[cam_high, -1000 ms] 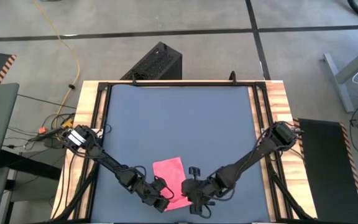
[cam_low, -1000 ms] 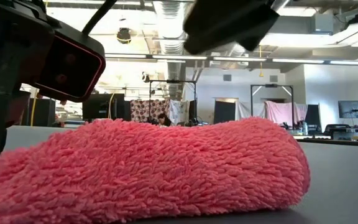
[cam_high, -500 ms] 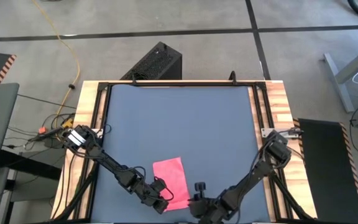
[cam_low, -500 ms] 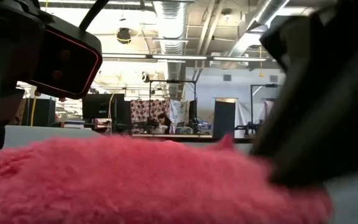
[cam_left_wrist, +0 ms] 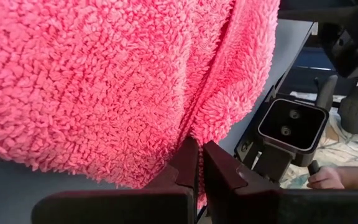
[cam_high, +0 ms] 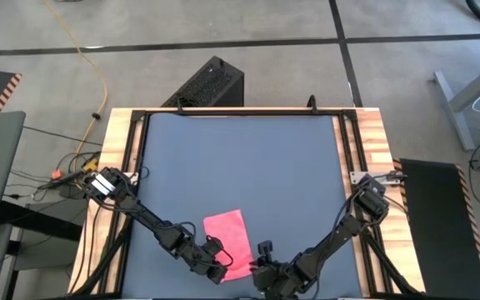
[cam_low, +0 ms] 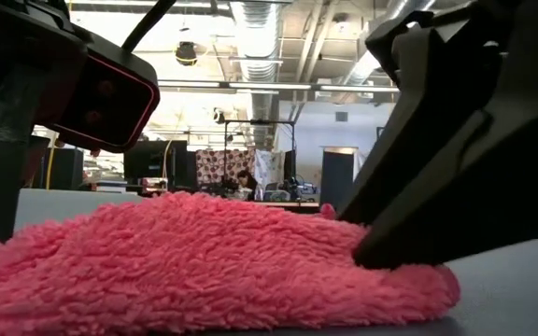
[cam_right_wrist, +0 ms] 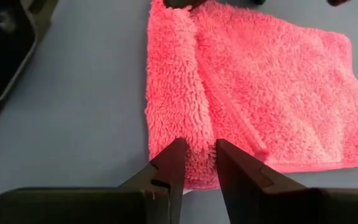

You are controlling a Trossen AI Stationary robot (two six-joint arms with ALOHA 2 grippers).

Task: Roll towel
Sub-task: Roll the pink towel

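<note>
The small bright pink fluffy towel [cam_high: 230,234] lies on the dark grey table mat [cam_high: 240,158] near the table's near edge, about midway between the two arms, with a fold of it doubled over along its near edge. The left arm stretches low from the table's left side toward that edge, and the left gripper [cam_high: 216,268] sits at the towel's near left corner; its two dark fingers [cam_left_wrist: 188,163] are drawn close together with pink pile pinched between them. The right arm reaches in from the table's right side, bent low, and the right gripper [cam_high: 262,268] meets the towel's near right corner. Its dark fingers [cam_right_wrist: 169,163] stand slightly apart, straddling the folded edge of the towel, with cloth showing in the narrow gap between them.
</note>
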